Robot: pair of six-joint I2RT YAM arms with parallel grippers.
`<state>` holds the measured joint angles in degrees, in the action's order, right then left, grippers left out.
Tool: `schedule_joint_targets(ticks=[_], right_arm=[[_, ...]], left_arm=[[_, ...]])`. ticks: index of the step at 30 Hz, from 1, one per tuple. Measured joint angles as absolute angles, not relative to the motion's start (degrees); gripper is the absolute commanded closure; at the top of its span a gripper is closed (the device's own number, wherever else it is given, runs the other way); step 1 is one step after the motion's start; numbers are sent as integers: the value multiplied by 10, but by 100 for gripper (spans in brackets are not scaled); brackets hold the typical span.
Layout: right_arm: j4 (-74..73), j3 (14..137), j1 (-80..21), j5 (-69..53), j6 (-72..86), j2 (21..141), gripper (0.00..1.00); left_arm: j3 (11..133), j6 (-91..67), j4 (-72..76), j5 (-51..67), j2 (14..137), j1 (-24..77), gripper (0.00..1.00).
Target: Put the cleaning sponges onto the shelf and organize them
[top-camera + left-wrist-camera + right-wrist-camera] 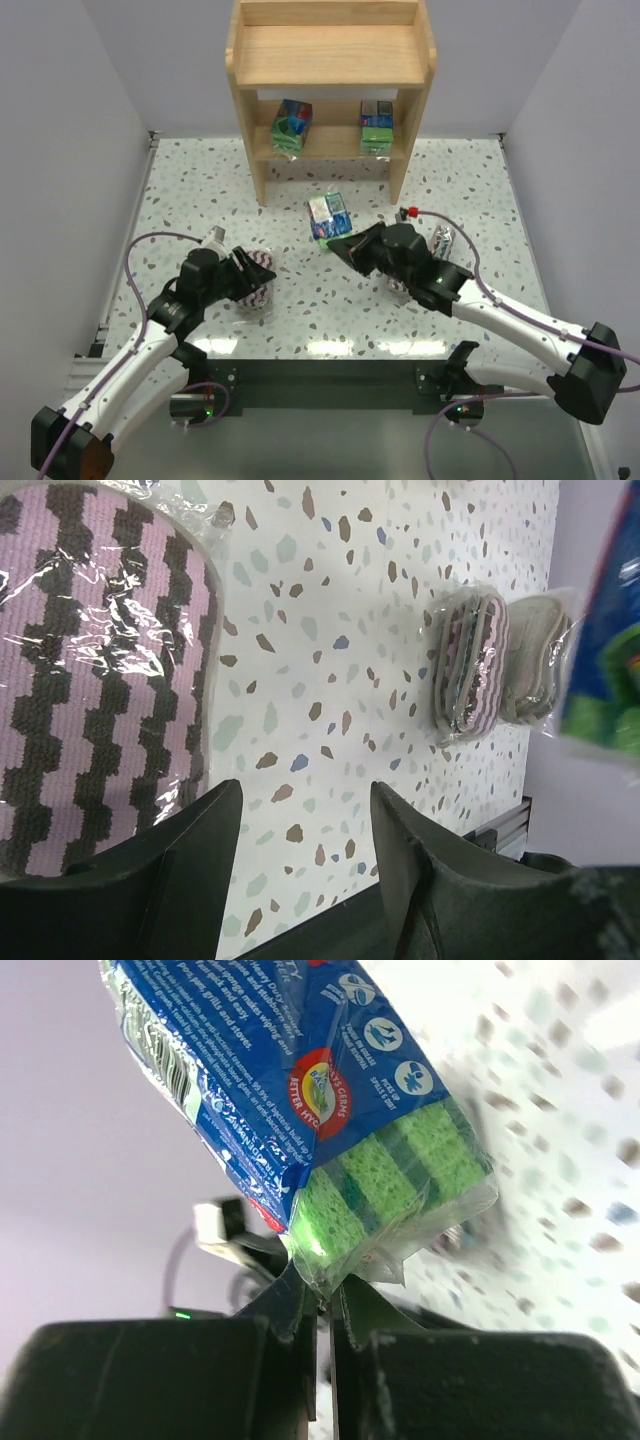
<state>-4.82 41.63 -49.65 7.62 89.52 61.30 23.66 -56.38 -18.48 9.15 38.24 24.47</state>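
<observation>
Speckled white terrazzo covers the table, walled on three sides by plain pale panels. At its far edge stands the wooden shelf, open front facing the arms.

On the shelf's lower tier lie two green-and-blue packs, the left pack and the right pack. They sit apart, each with its long axis running roughly front to back. The top tier is bare wood.

Just in front of the shelf, the right gripper holds the third pack clear of the table. Its fingers are pressed together on the clear plastic flap at the pack's near end. The pack's long axis points away from the fingers, roughly toward the shelf.

Farther from the shelf, off its left side, the striped oval pad lies flat on the table. The left gripper hangs over that pad's edge with fingers spread, pinching nothing.

Off the shelf's right side, two more packs of oval pads lie side by side and touching, next to the right arm.
</observation>
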Motion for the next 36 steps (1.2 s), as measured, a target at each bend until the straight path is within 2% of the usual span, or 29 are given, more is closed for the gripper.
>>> schedule_joint_targets(ticks=[6, 21, 30, 36], right_arm=[[-65, 531, -431, 112, 876, 635, 100], [-82, 801, -354, 114, 856, 910, 100], [-109, 917, -326, 107, 852, 992, 100], [-123, 947, -318, 94, 853, 1023, 100]], left_arm=[[247, -564, -185, 91, 386, 245, 41], [262, -564, -210, 84, 353, 245, 41], [263, -564, -223, 81, 340, 245, 41], [263, -564, -224, 81, 338, 245, 41]])
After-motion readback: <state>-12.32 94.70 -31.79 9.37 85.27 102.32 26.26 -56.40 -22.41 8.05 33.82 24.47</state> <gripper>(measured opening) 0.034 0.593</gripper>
